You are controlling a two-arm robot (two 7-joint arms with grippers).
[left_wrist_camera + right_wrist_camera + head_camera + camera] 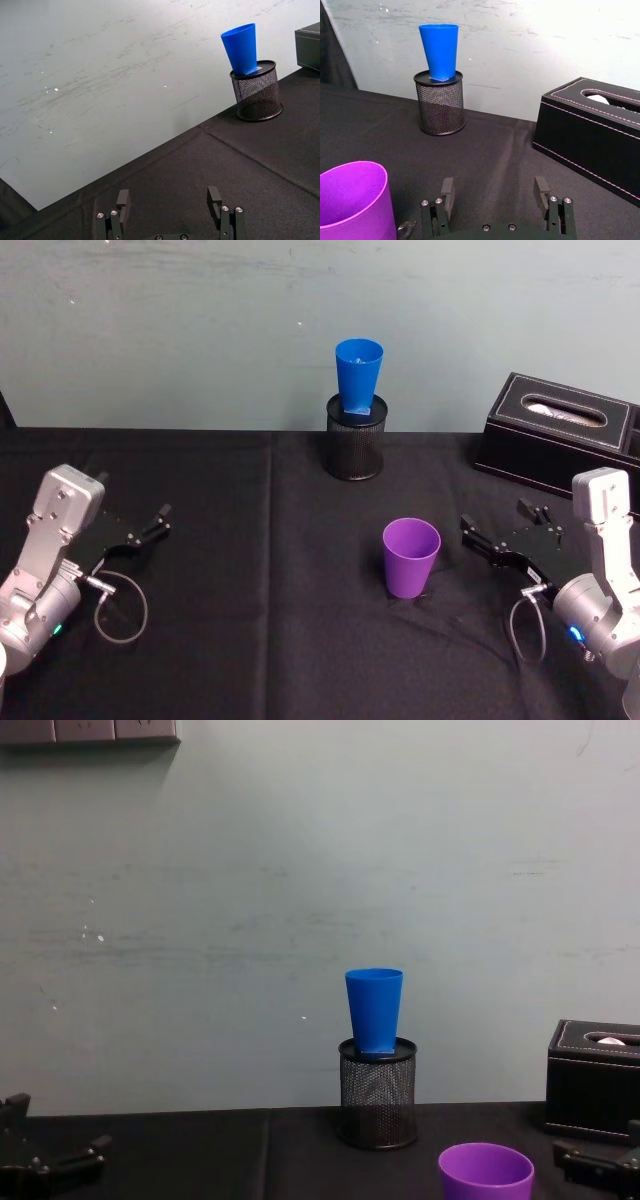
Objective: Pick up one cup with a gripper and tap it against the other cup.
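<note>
A short, wide purple plastic cup (411, 557) w/ a rolled rim stands upright, mouth up, on a surface covered in black cloth (250, 620), a little right of centre and toward the robot. A taller, narrower bright blue plastic cup (357, 376) sits upright on top of a black wire-mesh pen holder (355, 438), which stands at the back of the surface near a pale grey-green wall (300, 870); the blue cup tilts slightly in the head view. The two cups are well apart, purple one nearer the robot. The right gripper (480, 537), black w/ two fingers on a silver-grey arm, rests low just beside the purple cup on its right, not touching it; its fingers are spread apart and hold nothing, as the right wrist view shows (496, 192). The left gripper (160, 518) lies low at the left side of the surface, far from both cups, fingers also spread and empty. A black leather-look tissue box (560, 435) w/ pale stitching sits at the back right, behind the right gripper.
</note>
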